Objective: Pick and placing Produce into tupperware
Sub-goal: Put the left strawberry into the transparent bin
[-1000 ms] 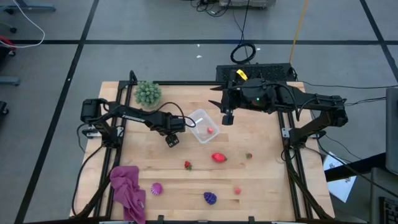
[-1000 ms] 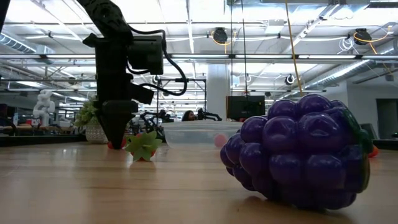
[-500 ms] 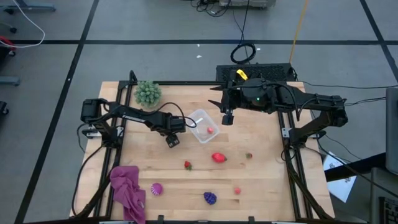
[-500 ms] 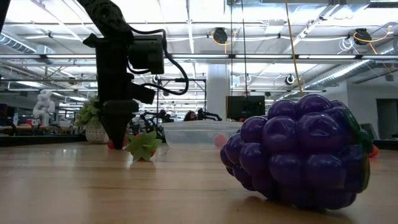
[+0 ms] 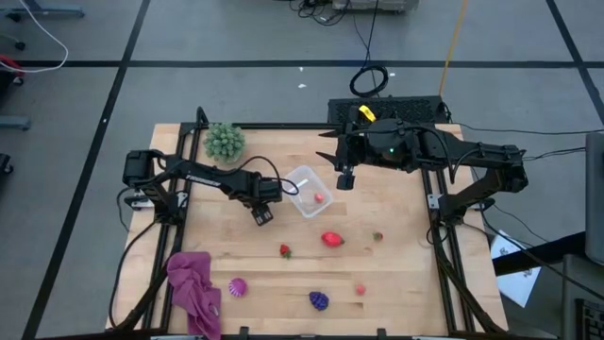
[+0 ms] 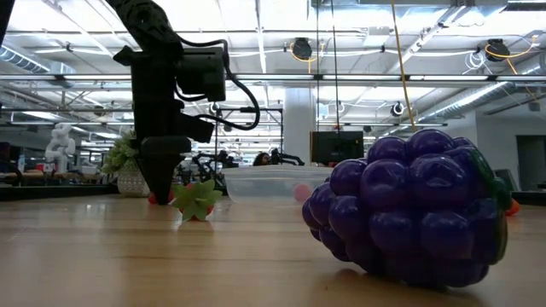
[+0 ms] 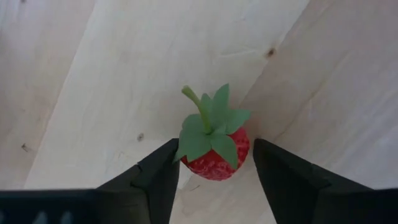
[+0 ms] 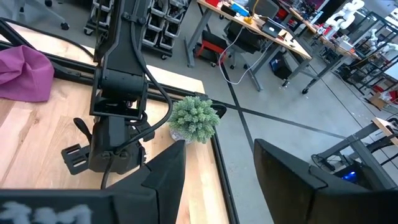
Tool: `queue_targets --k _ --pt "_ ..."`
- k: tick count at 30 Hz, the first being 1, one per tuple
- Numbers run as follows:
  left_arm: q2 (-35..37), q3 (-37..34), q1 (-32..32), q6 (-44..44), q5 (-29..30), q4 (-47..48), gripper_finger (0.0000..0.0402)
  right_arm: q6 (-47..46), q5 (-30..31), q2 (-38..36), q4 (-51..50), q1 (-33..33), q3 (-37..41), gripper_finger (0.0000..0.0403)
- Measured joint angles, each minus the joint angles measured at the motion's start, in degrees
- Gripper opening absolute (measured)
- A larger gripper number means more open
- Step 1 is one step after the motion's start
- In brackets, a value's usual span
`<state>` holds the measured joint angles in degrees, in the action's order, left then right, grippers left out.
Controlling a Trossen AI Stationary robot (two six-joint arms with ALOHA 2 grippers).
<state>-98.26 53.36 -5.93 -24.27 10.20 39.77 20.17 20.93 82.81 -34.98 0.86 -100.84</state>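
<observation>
the left gripper (image 5: 262, 215) sits left of centre in the high view, its fingers (image 7: 158, 180) spread apart either side of a small red strawberry (image 7: 213, 148) with a green leafy top; whether they touch it cannot be told. just right of the gripper lies the tupperware (image 5: 307, 190), one red piece (image 5: 320, 198) inside. the right gripper (image 5: 344, 179), fingers parted and empty, hangs beside the tupperware's upper right. more produce lies lower: a red fruit (image 5: 331, 239), a purple cluster (image 5: 319, 300).
</observation>
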Motion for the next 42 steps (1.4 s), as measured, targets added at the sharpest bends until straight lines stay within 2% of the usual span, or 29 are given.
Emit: queue_targets --k 6,12,19,24,32,42 --pt "0.40 0.11 -0.02 0.02 0.19 0.58 0.0204 0.00 0.00 0.00 0.00 0.00 0.00 0.0181" --pt "3.19 0.31 -0.24 0.03 4.22 2.71 0.0197 -0.03 0.00 0.00 -0.02 0.00 0.00 0.0181" --pt "8.33 0.39 -0.15 -0.49 3.87 4.04 0.0191 -0.03 0.00 0.00 0.00 0.00 -0.02 0.0181" --pt "9.55 0.43 -0.15 -1.39 3.42 3.82 0.0193 -0.37 0.00 0.00 0.00 0.01 0.00 0.0181" --pt "8.59 0.44 -0.39 -1.75 2.48 3.66 0.0215 -1.51 -0.02 0.00 -0.22 0.00 0.00 0.0181" --pt "7.93 0.44 -0.44 -1.90 2.13 3.37 0.0265 -1.49 0.00 0.00 -0.02 0.00 -0.02 0.0181"
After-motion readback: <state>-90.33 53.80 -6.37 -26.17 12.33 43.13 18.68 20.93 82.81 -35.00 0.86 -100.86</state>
